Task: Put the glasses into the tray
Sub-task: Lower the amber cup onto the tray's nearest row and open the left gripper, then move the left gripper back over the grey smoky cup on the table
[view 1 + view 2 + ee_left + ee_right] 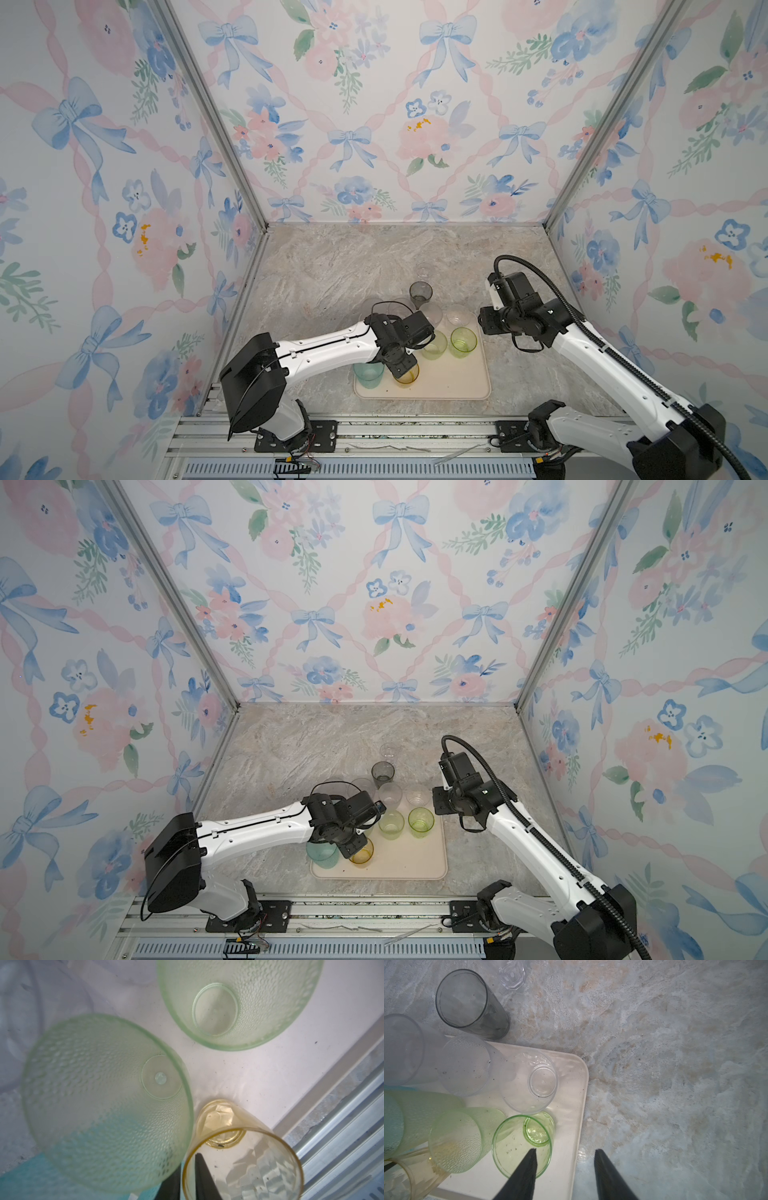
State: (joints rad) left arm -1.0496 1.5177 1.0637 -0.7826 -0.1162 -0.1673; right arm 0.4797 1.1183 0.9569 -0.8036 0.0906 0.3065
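The left claw [187, 1164] straddles the rim of the amber glass [407, 376], probably to stand it upright in the near-left of the tray [449, 382] among crowded neighbours. Pinching or loose, I cannot tell. The right claw [565, 1150] hangs spread and empty over the tray's right edge.

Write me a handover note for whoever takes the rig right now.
Left gripper: fingers straddle the rim of the amber glass; gripping or releasing, unclear.
Right gripper: open, empty, over the right edge of the tray.
Done: the amber glass, teal glass, green glasses and some clear glasses stand in the tray.
Left: grey glass and small clear glass on the table behind it.
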